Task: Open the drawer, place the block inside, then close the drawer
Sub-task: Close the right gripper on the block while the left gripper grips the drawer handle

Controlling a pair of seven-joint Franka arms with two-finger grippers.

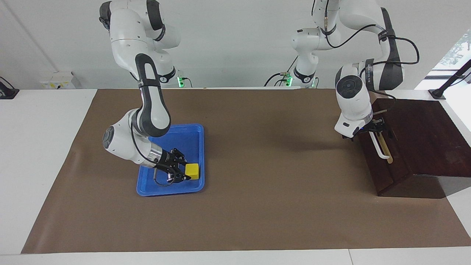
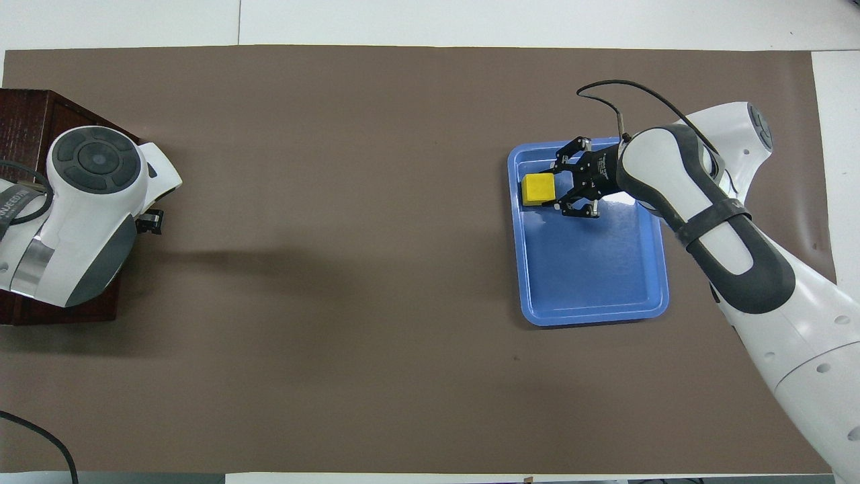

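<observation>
The right hand [image 1: 187, 172] has its fingers closed on the yellow block [image 1: 192, 171], one on each side face. The pinch sits at the end of the block nearest the wrist, not across its middle. The block rests on the floor of the blue plastic tray [image 1: 169, 192], in the corner farthest from the robots and nearest the middle of the desk [image 1: 257, 213]. The tray lies toward the right arm's end of the desk.

The block looks like a small, light, rigid cube with flat, smooth faces. It should take a firm squeeze without giving. A grip this close to one edge could let it pivot or slip out on the lift, so a hold across the middle of two opposite faces would be safer.

The left hand [image 1: 376, 127] is at the left arm's end of the desk with its fingers spread and nothing held. It is at the end of the white bar handle [image 1: 382, 149] nearer the robots. Whether it touches the bar cannot be told. The dark wooden drawer [image 1: 390, 169] looks shut, and no pale interior shows. It is probably stiff and heavier to move, and best pulled by the bar's middle so that it slides straight out.
</observation>
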